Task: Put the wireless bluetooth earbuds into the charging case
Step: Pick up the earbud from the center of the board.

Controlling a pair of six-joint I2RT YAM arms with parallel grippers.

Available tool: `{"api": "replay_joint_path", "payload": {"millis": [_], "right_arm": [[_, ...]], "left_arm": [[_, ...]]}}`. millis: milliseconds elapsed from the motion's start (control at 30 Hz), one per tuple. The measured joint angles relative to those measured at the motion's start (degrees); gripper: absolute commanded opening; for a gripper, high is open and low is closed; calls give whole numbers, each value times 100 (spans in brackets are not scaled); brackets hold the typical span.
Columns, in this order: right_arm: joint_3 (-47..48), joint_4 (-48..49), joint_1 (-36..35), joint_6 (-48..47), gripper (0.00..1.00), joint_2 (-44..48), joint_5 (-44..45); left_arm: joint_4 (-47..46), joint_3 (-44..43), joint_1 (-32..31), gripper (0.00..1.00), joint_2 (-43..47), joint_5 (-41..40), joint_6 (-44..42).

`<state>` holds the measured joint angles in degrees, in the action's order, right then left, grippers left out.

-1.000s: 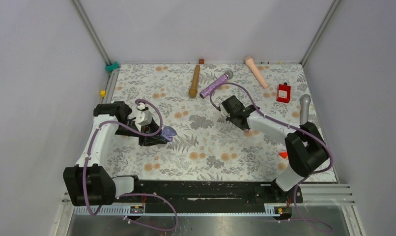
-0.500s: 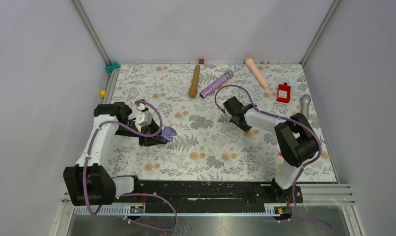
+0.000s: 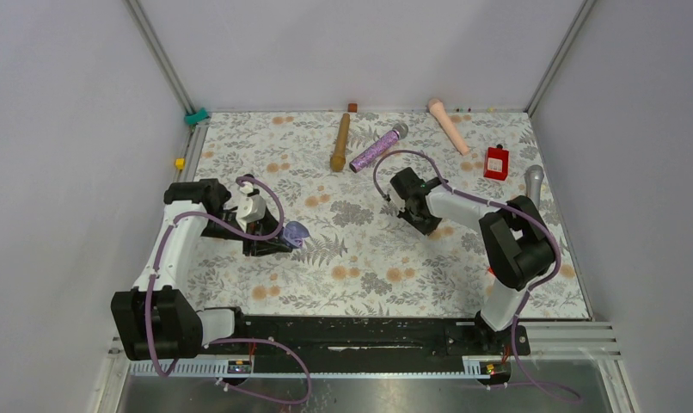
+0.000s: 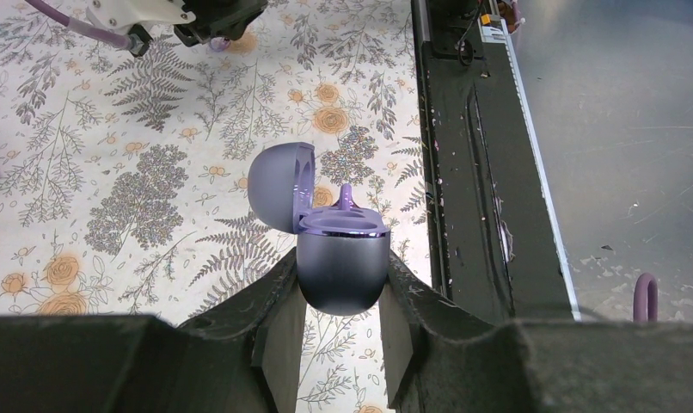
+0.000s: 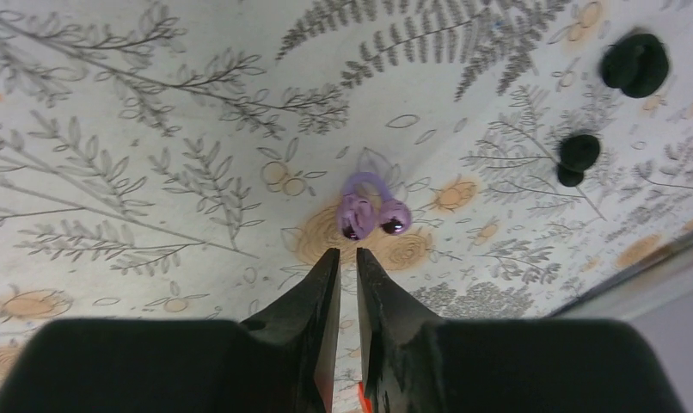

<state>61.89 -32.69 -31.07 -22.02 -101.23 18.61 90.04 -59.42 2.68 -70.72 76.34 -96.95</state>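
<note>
My left gripper (image 4: pixel 341 277) is shut on the lilac charging case (image 4: pixel 341 262) and holds it upright above the cloth. Its lid (image 4: pixel 279 185) stands open. A small lilac stem (image 4: pixel 345 196) pokes up at the case's far rim. In the top view the case (image 3: pixel 297 232) sits at the left-centre. A lilac earbud (image 5: pixel 371 211) lies on the cloth just beyond my right gripper (image 5: pixel 347 251). Its fingers stand open by a narrow slit with nothing between them. Two black buds (image 5: pixel 635 62) (image 5: pixel 577 155) lie farther off to the right.
Several microphones lie at the back and right: a brown one (image 3: pixel 340 142), a glittery purple one (image 3: pixel 377 148), a pink one (image 3: pixel 448 125) and a grey one (image 3: pixel 533 188). A red block (image 3: pixel 496 162) stands by the right edge. The black rail (image 4: pixel 472 172) runs beside the case.
The right arm's elbow has swung inward and its gripper has come down closer to the cloth, the fingers narrowing a little. The left arm and the case have not moved.
</note>
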Motion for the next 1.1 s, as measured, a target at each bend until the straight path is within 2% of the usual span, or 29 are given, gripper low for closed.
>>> {"api": "replay_joint_path", "payload": {"millis": [367,500,600,800,967,1100], "right_arm": [[101,-348,2,160,21,278,-1182],[166,-339,22,127,21,883,-1113],[549,-323,232,83,20,1025,-890],[1388,-149,1010,42,19,271,-361],[1283,-260,1071,-20,18,-404,-280],[1187,-409,1049,-66,18,-542,-310]], "left_arm": [[0,0,4,0,0,2,-15],[0,0,4,0,0,2,-15],[0,0,4,0,-2,4,-17],[0,0,11,0,-2,7,-33],[0,2,11,0,-2,11,-57],[0,4,11,0,-2,13,-72]]}}
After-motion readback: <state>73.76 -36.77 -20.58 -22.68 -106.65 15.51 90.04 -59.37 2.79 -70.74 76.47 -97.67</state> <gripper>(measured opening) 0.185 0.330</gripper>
